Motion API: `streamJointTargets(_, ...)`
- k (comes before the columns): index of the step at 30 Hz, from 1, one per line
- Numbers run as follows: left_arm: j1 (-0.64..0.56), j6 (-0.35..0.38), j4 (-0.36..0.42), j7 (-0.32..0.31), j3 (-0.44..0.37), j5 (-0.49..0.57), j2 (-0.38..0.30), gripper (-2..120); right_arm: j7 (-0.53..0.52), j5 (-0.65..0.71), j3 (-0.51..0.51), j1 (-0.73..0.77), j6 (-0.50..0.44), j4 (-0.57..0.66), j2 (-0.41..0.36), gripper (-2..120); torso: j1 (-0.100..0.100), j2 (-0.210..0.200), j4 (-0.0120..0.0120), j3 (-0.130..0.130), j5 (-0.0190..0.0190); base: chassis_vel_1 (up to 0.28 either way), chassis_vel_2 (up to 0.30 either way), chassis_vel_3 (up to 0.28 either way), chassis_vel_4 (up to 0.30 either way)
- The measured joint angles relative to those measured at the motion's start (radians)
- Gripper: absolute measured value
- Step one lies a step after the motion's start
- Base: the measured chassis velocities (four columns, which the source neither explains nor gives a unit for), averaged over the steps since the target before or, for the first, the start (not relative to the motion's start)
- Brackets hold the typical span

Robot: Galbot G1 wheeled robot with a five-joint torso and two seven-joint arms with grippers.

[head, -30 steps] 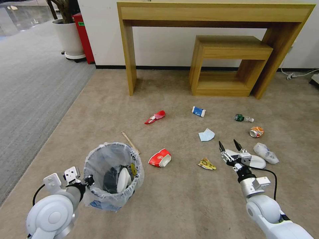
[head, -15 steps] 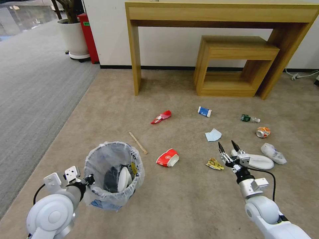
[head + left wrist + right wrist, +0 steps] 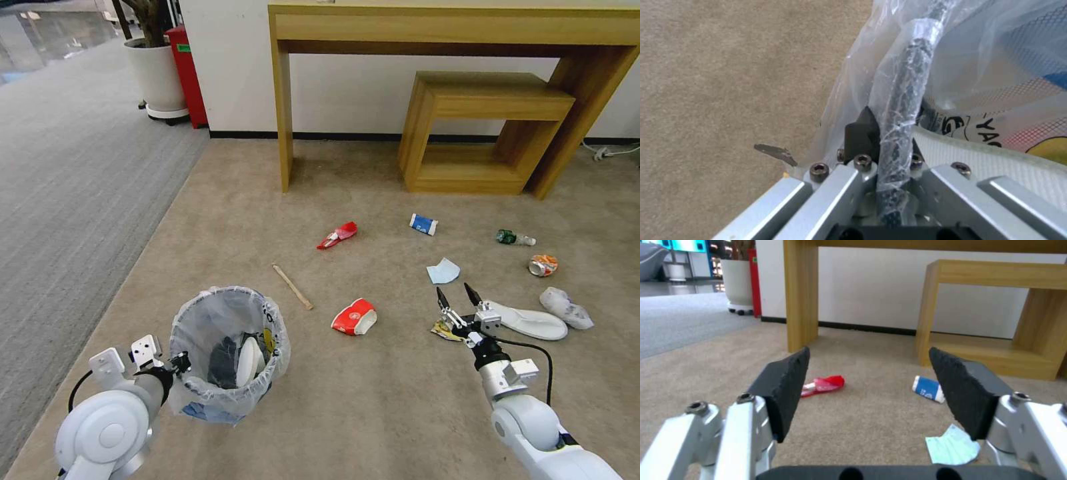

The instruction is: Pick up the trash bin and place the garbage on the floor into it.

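Left arm sits at the lower left of the head view, wrist angled inward — left gripper (image 3: 179,364) clamped tight, pads (image 3: 861,128) pinched together. Right arm reaches up from the lower right; right gripper (image 3: 457,299) held forward — black fingertips (image 3: 783,385) spread wide apart, nothing between them.

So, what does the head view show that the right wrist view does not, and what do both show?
Head view only: the left pincer shut on the rim of the trash bin, the stick, a red cup, a white slipper and the orange can.
Right wrist view only: the open right pincer from close up.
Both: the red plastic wrapper, the blue-white cup, the blue mask and the wooden tables.
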State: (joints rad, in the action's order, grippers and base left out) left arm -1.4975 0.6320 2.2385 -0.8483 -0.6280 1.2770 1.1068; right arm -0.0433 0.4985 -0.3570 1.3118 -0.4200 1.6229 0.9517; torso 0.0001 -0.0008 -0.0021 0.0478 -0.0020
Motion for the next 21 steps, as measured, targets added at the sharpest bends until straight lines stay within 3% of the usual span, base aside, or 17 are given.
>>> streamJointTargets(8,0.0,0.001,-0.003,0.001,0.0,-0.001,0.0,0,0.006,0.003,-0.001,0.002,-0.008,-0.003,0.0,98,0.0,0.0,-0.0001,0.0,0.0001,0.005,0.006,-0.007,-0.005)
streamJointTargets(21,-0.002,0.001,-0.001,0.002,0.0,-0.002,0.003,0,0.014,0.006,0.002,0.003,-0.022,-0.003,-0.001,100,0.0,0.0,-0.0001,0.0,0.0,0.0,0.0,0.0,0.0)
